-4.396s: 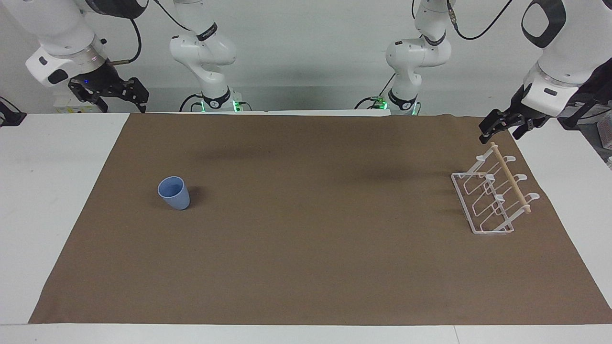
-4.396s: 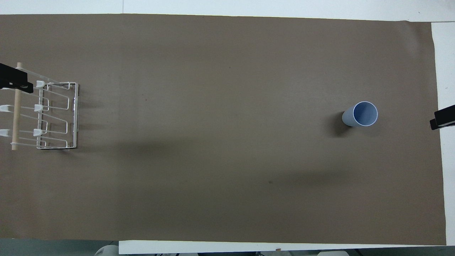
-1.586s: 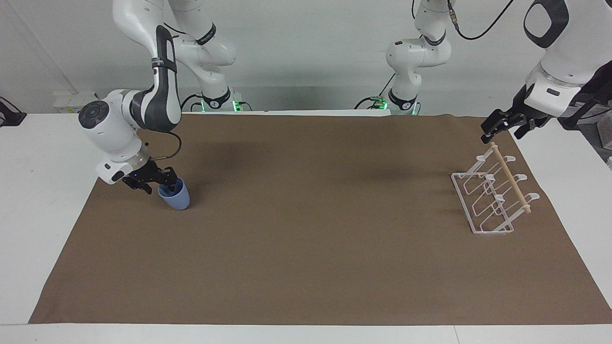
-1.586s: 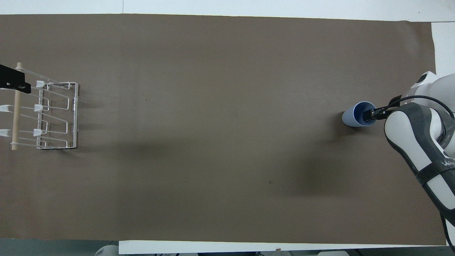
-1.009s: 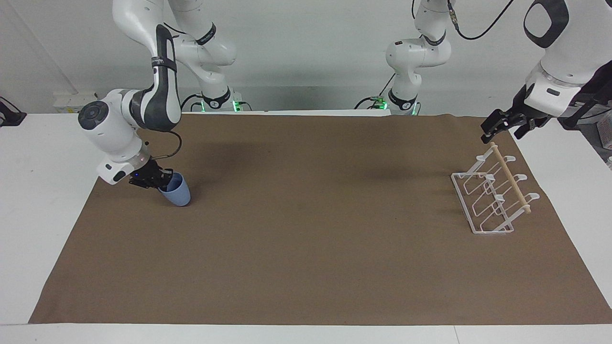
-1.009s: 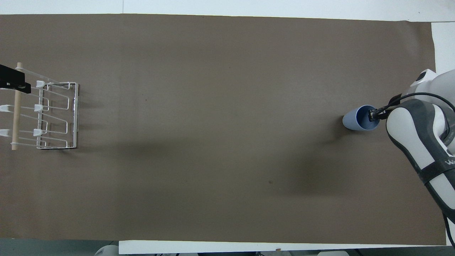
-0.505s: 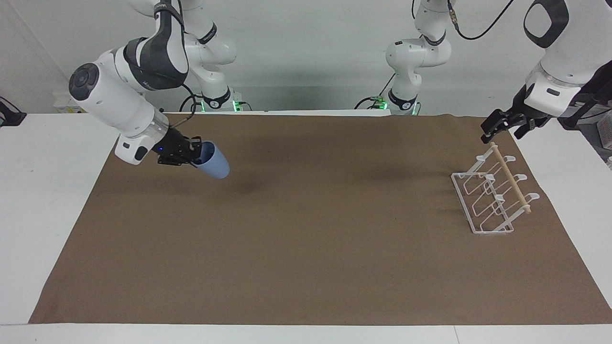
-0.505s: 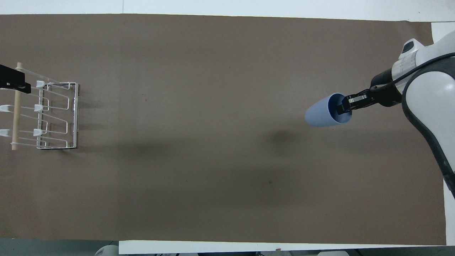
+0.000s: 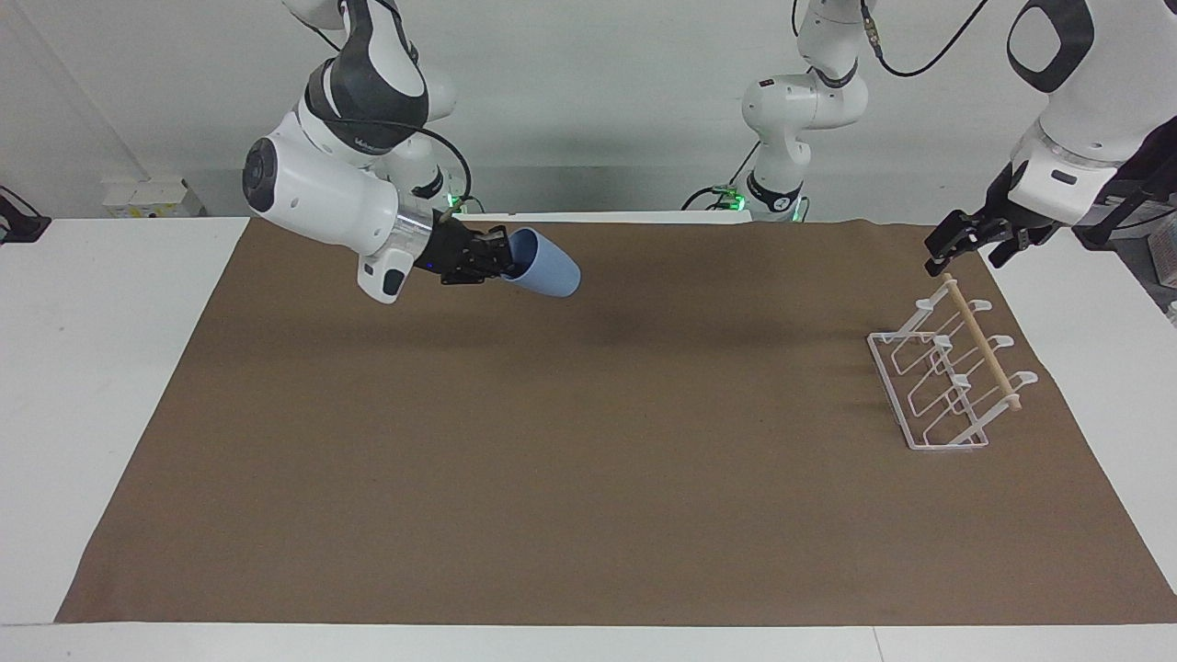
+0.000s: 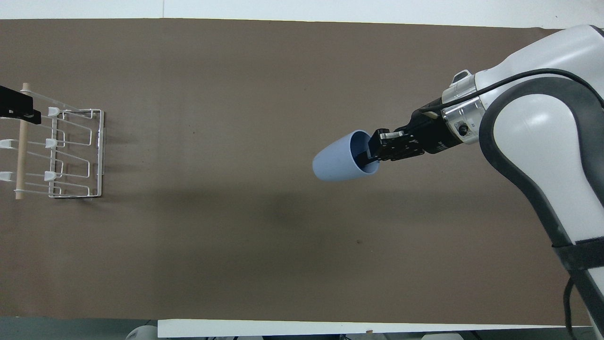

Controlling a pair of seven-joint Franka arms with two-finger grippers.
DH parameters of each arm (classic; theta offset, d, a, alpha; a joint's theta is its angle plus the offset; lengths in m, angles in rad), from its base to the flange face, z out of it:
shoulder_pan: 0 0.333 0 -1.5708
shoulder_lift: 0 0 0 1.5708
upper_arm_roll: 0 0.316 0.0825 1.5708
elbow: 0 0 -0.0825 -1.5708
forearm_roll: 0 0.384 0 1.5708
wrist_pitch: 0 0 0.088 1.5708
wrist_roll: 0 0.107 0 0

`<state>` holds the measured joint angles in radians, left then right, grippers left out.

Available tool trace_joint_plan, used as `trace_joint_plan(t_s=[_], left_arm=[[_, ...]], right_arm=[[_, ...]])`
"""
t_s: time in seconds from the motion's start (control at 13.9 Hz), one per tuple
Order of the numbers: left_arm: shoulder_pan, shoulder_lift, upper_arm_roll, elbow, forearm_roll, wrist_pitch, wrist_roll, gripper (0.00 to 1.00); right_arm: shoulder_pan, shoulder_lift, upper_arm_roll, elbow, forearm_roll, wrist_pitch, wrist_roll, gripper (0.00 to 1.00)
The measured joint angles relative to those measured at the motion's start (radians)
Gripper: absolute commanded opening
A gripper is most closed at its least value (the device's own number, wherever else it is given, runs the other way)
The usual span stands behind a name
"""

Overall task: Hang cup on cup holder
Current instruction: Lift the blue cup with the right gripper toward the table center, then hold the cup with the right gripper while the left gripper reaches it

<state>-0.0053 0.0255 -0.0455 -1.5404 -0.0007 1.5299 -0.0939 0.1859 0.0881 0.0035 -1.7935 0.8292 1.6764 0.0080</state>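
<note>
1. Over the middle of the brown mat point(image 9: 588, 478), toward the edge nearest the robots, the facing view shows the right gripper point(image 9: 492, 258) up in the air with the cup point(image 9: 542, 263) pinched by its rim. One finger sits inside the mouth, and the cup lies nearly on its side with its base pointing toward the left arm's end of the table.

2. In the same view the cup holder point(image 9: 947, 377) stands near the mat's edge at the left arm's end, well apart from the cup. Its wooden rod point(image 9: 979, 342) runs across the top and the prongs slant up from the base.

3. The left gripper point(image 9: 956, 241) waits above the rack's end nearest the robots, fingers spread, holding nothing. The carry should probably stay clear of it.

4. From overhead, the cup point(image 10: 340, 157) shows its open mouth turned back toward the right gripper point(image 10: 375, 150), which is clamped on the rim. A rim pinch on smooth plastic may slip, so a steady, unhurried carry seems wise.

5. The cup holder point(image 10: 61, 153) lies at the mat's edge toward the left arm, with its prongs in rows. To hang the cup, I judge the wrist must turn the mouth downward and line it over one prong before lowering.

6. Let go only once the cup rests on the prong.
</note>
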Motion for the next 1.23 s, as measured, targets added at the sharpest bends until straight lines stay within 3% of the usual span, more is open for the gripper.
trace_joint_plan(t_s=[0.36, 0.79, 0.94, 1.23], left_arm=[[-0.001, -0.002, -0.002, 0.000, 0.000, -0.009, -0.005, 1.00], [-0.036, -0.013, -0.024, 0.000, -0.005, -0.025, -0.132, 1.00], [-0.074, -0.028, -0.026, -0.026, -0.054, -0.041, -0.289, 1.00], [-0.182, -0.071, -0.031, -0.112, -0.267, 0.034, -0.774, 1.00]], right_arm=[[0.016, 0.009, 0.000, -0.040, 0.203, 0.044, 0.081, 0.00], [0.028, 0.032, -0.001, -0.049, 0.298, 0.110, 0.084, 0.00], [0.046, 0.042, -0.001, -0.049, 0.321, 0.136, 0.084, 0.00], [0.055, 0.044, -0.002, -0.049, 0.324, 0.154, 0.085, 0.00]])
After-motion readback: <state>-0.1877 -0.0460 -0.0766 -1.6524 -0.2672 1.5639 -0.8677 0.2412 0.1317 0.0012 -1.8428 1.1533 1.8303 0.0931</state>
